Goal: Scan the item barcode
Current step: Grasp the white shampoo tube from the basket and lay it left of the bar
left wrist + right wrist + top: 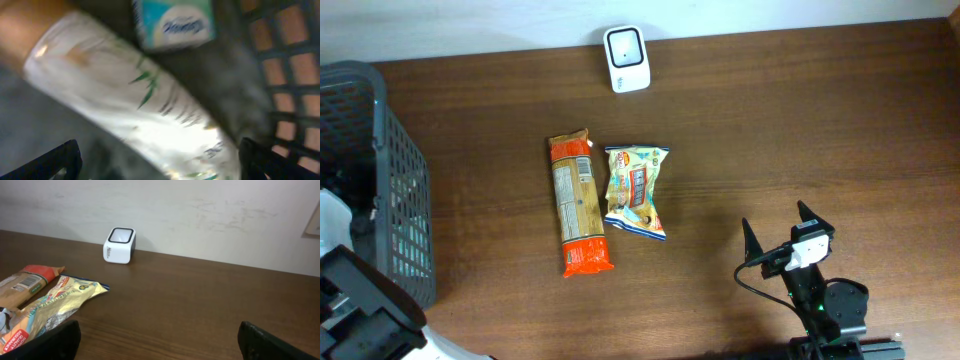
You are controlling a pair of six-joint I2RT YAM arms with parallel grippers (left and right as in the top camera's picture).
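In the basket (235, 90), left gripper (160, 155) hangs released over a white leaf-printed pack (125, 100), lettering too blurred, while right gripper (157, 332) gapes released too, open table (200, 305) reaching the scanner (120, 245).

On the table: one orange packet (576, 203), one yellow packet (636, 190), one white scanner (626, 59), one grey basket (405, 180). Inside the basket: one white pack (130, 100), one teal pack (173, 22).

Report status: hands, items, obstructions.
Left hand open in basket, above white packet. Right hand open, empty. Orange pack, yellow pack on table; nothing blocking scanner.
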